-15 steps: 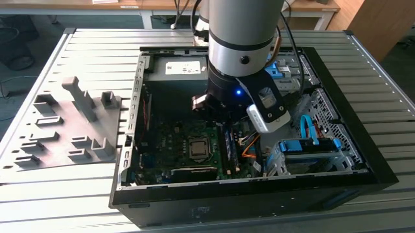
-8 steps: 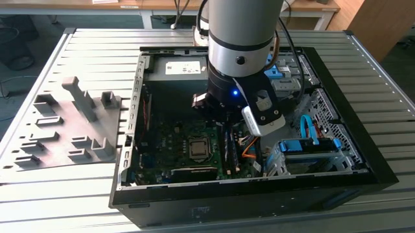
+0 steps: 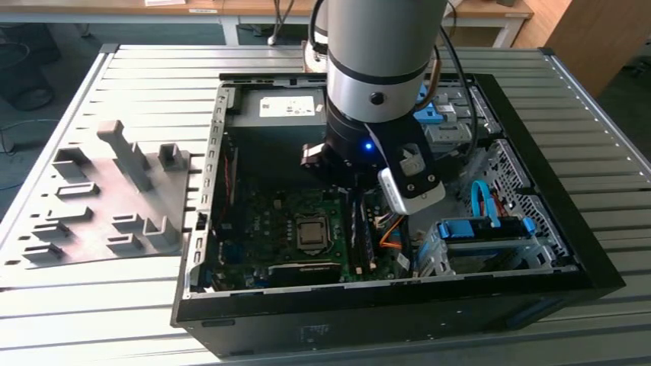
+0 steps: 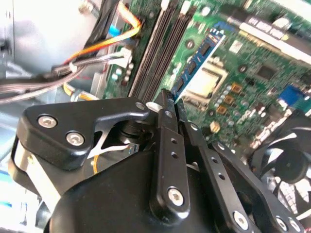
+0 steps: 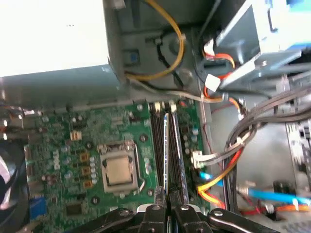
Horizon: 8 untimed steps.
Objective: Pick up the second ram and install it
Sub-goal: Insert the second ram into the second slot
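Jaws pinch the second ram (image 5: pixel 166 145) on edge, long axis parallel to the memory slots (image 5: pixel 156 136)

The second ram (image 5: pixel 166 145) at the motherboard (image 5: pixel 63 145) slots — inside the case (image 3: pixel 407 320).

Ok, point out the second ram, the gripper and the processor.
second ram (image 5: pixel 166 145): first wrist view, its thin long edge.
gripper (image 5: pixel 168 209): first wrist view, midway between fingertips.
processor (image 5: pixel 118 171): first wrist view, middle of its lid.

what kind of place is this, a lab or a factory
Probably a robotics lab or test workshop: a robot arm, its pincer gripping the second ram, works over an open computer case on a slatted metal table, wooden desks behind.
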Tool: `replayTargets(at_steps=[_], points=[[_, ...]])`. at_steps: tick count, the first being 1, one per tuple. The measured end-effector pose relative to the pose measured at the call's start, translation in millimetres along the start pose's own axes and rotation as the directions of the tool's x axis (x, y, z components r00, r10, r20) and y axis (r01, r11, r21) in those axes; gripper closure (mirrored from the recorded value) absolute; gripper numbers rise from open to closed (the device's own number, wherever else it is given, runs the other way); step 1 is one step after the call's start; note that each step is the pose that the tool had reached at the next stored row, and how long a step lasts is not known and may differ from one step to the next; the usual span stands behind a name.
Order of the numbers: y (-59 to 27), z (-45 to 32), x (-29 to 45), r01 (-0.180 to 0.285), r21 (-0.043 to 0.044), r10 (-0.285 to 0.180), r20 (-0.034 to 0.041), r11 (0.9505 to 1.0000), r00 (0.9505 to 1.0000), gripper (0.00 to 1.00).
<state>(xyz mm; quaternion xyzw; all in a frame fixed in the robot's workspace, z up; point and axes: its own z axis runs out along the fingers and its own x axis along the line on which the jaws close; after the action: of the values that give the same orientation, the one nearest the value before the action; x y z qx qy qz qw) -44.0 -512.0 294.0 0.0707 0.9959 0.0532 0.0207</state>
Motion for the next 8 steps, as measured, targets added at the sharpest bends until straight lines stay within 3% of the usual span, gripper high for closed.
replayTargets(at_steps=[2, 3, 8], points=[[0.0, 0.1, 0.0, 0.007, -0.0369, -0.007, -0.0061, 0.9993, 1.0000, 0.86], [0.0, 0.3, 0.0, 0.012, -0.0456, -0.013, -0.0078, 0.9989, 0.9999, 0.86], [-0.2, 1.3, 0.1, 0.098, -0.0488, -0.099, -0.0172, 0.9940, 0.9949, 0.86]])
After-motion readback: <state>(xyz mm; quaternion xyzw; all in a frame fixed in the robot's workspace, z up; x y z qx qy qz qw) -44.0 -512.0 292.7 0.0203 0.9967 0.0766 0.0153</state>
